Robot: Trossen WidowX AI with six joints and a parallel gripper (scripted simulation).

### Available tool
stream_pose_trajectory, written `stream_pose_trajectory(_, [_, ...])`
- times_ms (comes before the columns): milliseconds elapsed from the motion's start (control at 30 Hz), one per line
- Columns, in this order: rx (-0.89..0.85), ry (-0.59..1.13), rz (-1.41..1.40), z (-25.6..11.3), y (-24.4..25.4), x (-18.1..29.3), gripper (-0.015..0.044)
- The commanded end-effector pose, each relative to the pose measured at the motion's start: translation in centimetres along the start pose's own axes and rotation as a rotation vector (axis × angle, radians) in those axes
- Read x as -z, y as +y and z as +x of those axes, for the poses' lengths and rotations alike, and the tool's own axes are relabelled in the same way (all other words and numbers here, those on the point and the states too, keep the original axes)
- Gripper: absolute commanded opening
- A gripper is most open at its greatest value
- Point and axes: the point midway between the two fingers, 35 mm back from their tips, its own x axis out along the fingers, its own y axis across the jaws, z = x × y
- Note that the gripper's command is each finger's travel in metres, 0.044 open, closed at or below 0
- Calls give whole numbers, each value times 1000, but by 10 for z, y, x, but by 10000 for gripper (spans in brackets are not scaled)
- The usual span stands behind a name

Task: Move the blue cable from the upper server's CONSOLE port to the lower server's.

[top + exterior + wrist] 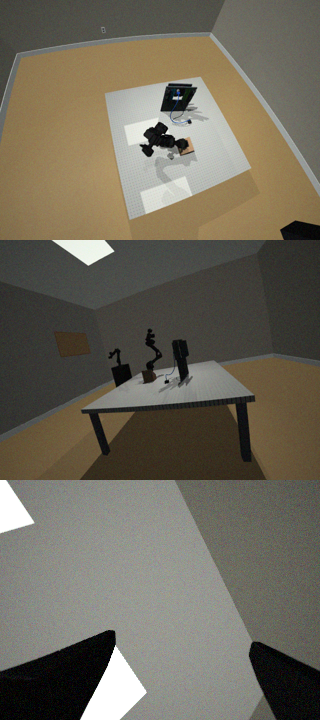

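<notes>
OK, top view: server stand [165,105] [183,369] is up on the far pt of the table [219,144] [168,395], box [190,148] [148,376] sits nearer the btm edge, w/ the arm [166,141] [157,352] on it, reaching out L. Cable [170,114] [174,364] drops from the stand's upper pt to a small block [189,121] [166,381] on the table, btwn stand & box. Ext. view, L to R: pedestal [121,374] w/ a 2nd arm [118,356] on top, off the table; then box, small block, stand. Board [72,344] hangs on the L wall; outlet [103,29] is on the wall behind the table, top view.
</notes>
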Motion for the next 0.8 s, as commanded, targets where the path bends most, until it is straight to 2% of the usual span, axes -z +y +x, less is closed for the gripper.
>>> stream_pose_trajectory(0, [-4, 6, 4, -1, 1, 1, 374])
stream_pose_trajectory(167, [-128, 142, 105, -19, 44, 30, 243])
stream_pose_trajectory(467, [-454, 342, 321, -81, 147, 44, 239])
stream_pose_trajectory(767, [-841, 422, 541, -166, 237, -1, 239])
